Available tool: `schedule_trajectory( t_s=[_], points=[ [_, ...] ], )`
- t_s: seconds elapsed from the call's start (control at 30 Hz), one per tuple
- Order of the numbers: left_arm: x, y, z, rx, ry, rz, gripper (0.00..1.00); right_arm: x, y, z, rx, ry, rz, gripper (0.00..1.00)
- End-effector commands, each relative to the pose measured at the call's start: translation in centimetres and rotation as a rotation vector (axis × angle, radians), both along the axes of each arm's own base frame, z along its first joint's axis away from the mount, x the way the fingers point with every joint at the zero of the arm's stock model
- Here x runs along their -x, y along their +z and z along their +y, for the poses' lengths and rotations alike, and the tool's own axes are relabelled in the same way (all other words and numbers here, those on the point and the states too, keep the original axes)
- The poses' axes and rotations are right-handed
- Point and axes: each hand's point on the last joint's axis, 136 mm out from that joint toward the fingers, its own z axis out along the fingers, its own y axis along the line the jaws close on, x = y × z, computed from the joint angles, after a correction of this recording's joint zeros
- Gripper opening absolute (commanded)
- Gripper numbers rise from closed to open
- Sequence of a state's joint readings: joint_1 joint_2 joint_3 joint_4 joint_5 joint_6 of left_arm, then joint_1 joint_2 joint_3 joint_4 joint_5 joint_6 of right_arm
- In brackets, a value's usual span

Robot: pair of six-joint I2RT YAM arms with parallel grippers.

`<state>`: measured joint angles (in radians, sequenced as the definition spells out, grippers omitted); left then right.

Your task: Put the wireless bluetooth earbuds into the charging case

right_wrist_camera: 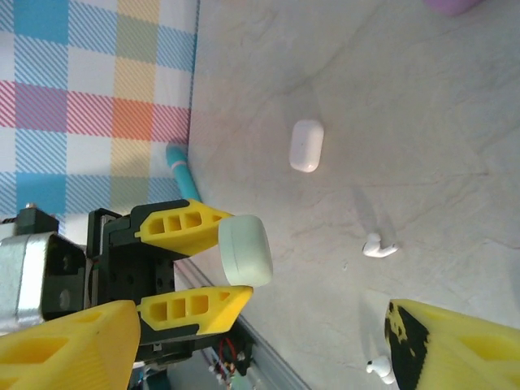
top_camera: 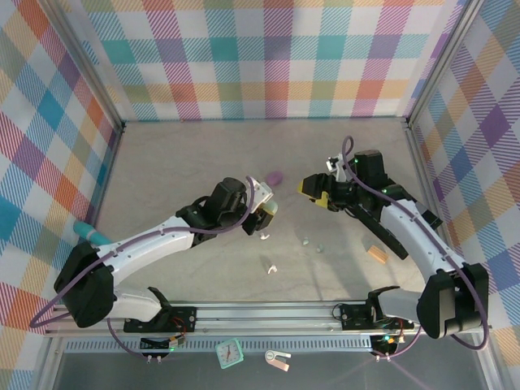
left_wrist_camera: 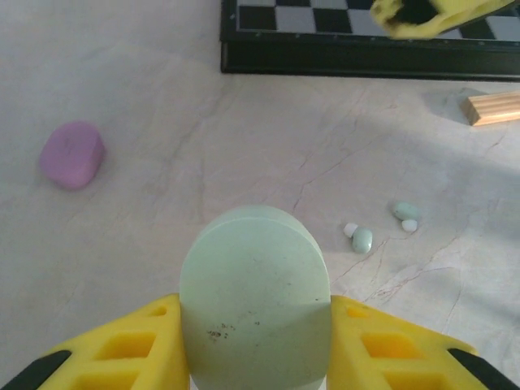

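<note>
Clamped between the yellow fingers of my left gripper, a mint green case sat at bottom centre of the left wrist view. Two mint earbuds lay on the table right of centre, a purple case at far left. My right gripper stood open and empty; white earbuds lay at lower right of its view, a white case above them

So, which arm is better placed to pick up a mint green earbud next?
Right. The right fingers are open and empty, and the mint earbuds lie loose nearby. The left fingers hold the mint case.
</note>
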<state>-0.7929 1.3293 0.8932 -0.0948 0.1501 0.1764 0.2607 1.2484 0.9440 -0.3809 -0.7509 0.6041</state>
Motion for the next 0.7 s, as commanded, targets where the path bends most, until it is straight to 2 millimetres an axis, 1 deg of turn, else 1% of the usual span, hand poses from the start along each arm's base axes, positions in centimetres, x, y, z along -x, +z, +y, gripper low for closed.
schedule_trajectory(
  t_s=[0.0, 0.17, 0.37, 0.53, 0.67],
  points=[
    [1.3, 2.3, -1.4, 0.050, -0.136, -0.095, 0.38, 0.9, -0.1, 1.4, -0.058, 0.063, 0.047, 0.78],
    [1.8, 2.6, -1.6, 0.060, -0.164, -0.100, 0.37, 1.7, -0.4, 2.6, -0.061, 0.108, 0.062, 0.77],
    [1.7, 2.9, -1.6, 0.067, -0.167, -0.115, 0.37, 3.0, -0.8, 4.5, -0.065, 0.177, 0.083, 0.74],
    [1.8, 3.2, -1.7, 0.073, -0.174, -0.125, 0.37, 3.4, -1.5, 5.6, -0.060, 0.205, 0.094, 0.70],
    [2.1, 3.6, -1.7, 0.082, -0.193, -0.144, 0.36, 3.4, -2.3, 5.9, -0.056, 0.213, 0.115, 0.64]
  ],
)
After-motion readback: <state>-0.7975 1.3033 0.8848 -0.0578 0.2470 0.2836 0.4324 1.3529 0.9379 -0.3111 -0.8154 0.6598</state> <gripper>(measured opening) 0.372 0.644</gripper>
